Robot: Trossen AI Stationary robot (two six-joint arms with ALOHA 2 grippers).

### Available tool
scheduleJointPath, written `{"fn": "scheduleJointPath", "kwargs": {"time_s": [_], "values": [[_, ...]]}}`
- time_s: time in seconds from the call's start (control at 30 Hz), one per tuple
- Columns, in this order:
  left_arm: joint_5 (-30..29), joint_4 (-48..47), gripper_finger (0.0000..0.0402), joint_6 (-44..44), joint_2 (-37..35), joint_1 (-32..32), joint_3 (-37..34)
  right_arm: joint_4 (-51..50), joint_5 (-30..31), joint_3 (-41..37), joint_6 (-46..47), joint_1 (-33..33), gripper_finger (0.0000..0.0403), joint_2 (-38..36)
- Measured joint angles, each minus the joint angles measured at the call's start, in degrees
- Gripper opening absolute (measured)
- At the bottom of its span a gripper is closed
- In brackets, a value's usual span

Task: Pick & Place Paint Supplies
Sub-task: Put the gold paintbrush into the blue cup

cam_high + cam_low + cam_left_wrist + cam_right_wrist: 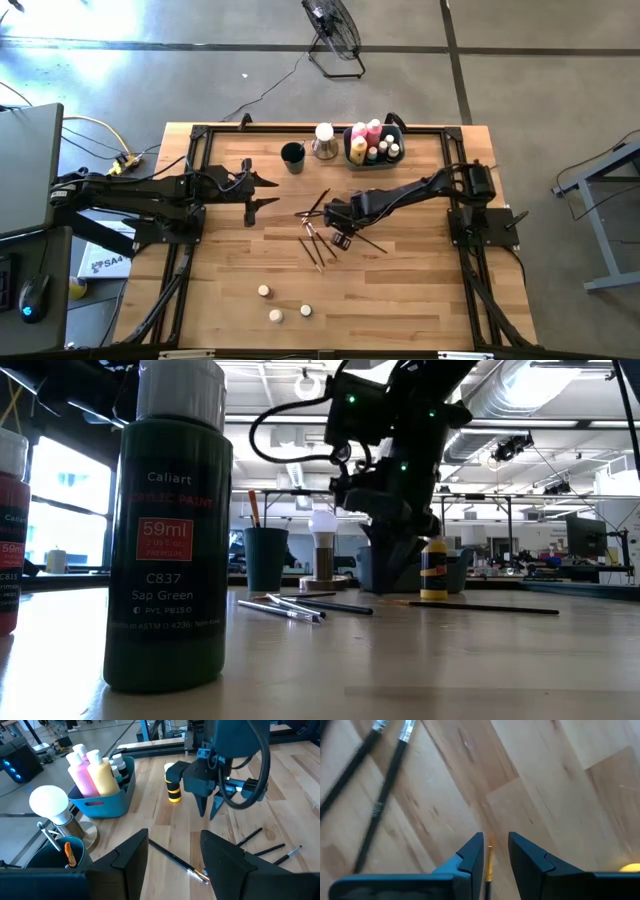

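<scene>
Several thin dark brushes lie scattered mid-table. My right gripper points steeply down just above them, open by a narrow gap. In the right wrist view one brush's orange end shows in that gap, with a finger on either side; I see no touch. Two more brushes lie beside it. A yellow bottle with black bands stands on the table close beyond the gripper. Pink and yellow bottles stand in the blue bin. Three cream-capped pots sit near the front edge. My left gripper waits open at the left.
A dark cup holding an orange-tipped brush and a white-topped metal stand are at the far edge, left of the bin. A dark green paint bottle and a red one stand right in front of the low camera.
</scene>
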Motion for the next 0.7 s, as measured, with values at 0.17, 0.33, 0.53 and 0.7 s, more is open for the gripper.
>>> {"fn": "scheduleJointPath", "kwargs": {"time_s": [0.17, 0.33, 0.53, 0.7], "values": [[0.0, 0.0, 0.0177, 0.0, 0.0, 0.0, 0.0, 0.0, 0.1, 0.0, 0.0, 0.0, 0.0083, 0.2], [-0.1, 0.0, 0.0177, 0.0, 0.0, 0.0, 0.0, 0.0, 0.2, 0.0, 0.0, 0.0, 0.0083, 0.2], [-0.2, 0.0, 0.0177, 0.0, 0.0, 0.0, 0.0, 0.0, 0.3, 0.0, 0.0, 0.0, 0.0083, 0.2], [-0.2, 0.0, 0.0177, 0.0, 0.0, 0.0, 0.0, -0.2, -0.6, 0.0, 0.0, 0.0, 0.0083, 0.2]]}}
